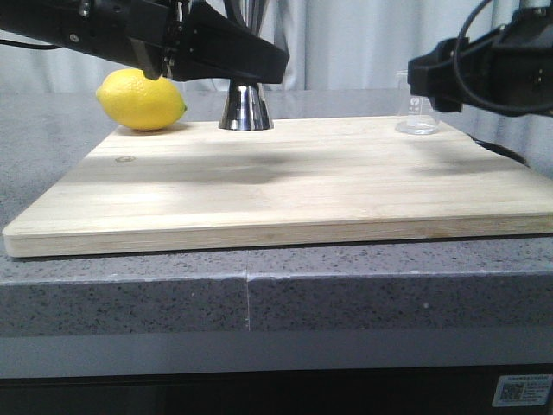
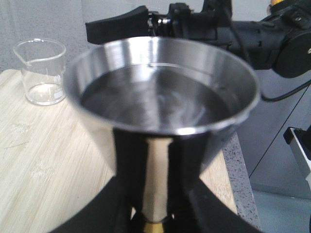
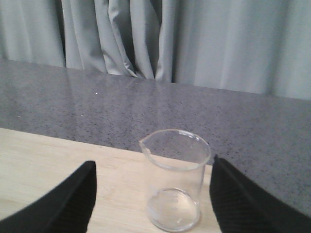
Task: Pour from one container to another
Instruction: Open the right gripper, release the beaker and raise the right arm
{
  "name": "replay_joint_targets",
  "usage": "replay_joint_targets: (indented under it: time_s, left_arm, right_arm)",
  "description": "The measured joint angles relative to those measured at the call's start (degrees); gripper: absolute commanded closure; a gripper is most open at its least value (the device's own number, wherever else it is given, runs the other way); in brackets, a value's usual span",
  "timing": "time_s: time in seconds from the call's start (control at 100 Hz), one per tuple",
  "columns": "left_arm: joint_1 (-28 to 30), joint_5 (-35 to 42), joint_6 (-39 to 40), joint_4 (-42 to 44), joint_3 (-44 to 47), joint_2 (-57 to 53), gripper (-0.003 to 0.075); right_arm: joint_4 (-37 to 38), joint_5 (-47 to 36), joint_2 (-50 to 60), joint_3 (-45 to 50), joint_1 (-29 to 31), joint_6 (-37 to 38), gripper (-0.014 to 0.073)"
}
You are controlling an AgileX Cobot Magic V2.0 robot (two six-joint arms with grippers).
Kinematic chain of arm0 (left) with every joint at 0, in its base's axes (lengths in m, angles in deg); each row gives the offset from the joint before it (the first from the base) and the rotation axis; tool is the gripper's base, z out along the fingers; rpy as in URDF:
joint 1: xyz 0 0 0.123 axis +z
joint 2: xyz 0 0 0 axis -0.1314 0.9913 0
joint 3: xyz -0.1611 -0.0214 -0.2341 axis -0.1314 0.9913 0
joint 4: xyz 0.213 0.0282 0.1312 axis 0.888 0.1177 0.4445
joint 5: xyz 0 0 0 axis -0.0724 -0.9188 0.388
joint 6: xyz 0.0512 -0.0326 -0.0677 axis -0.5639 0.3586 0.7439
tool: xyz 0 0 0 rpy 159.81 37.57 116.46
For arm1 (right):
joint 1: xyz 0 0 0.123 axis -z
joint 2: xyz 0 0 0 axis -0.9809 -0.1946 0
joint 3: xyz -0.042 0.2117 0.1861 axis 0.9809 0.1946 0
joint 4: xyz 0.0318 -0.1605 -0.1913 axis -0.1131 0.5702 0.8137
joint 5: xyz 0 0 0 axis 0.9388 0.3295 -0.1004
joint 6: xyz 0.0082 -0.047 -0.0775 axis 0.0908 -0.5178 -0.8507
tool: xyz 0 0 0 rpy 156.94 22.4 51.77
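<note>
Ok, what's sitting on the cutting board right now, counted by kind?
Glass beaker: 1
Steel jigger: 1
Lemon: 1
Total: 3 things on the wooden board.

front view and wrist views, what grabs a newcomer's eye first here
The bright yellow lemon at the pale wooden board's far left corner stands out first. Beside it stands the shiny steel hourglass jigger, the left claw around its waist. At the far right the small clear glass beaker stands beyond the open right claw's fingers.
</note>
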Motion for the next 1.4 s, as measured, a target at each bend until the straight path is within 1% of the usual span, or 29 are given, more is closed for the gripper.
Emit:
replay_joint_targets:
  time_s: [0.23,0.43,0.67,0.86,1.11,1.23,1.4]
  left_arm:
    - [0.0,0.0,0.0,0.0,0.0,0.0,0.0722]
    - [0.0,0.0,0.0,0.0,0.0,0.0,0.0722]
    - [0.0,0.0,-1.89,0.0,0.0,0.0,0.0722]
    - [0.0,0.0,-4.56,0.0,0.0,0.0,0.0722]
    - [0.0,1.31,-7.74,0.0,0.0,0.0,0.0722]
    - [0.42,1.57,-8.59,0.0,0.0,0.0,0.0722]
    - [3.0,1.81,-9.28,-0.22,0.0,0.0,0.0722]
  right_arm:
    - [0.56,2.49,6.41,0.0,-2.18,0.0,0.0144]
    - [1.73,7.62,14.11,0.09,-2.21,-0.1,0.0144]
    - [2.2,10.53,24.24,0.09,-2.21,-0.45,0.0144]
    - [2.48,14.91,30.57,0.11,-2.21,-0.68,0.0144]
    - [2.76,20.16,34.11,0.32,-2.21,-0.68,0.0144]
    - [3.02,20.88,34.38,0.32,-2.21,-0.8,0.0144]
    - [3.11,20.96,34.38,0.32,-2.21,-0.92,0.0144]
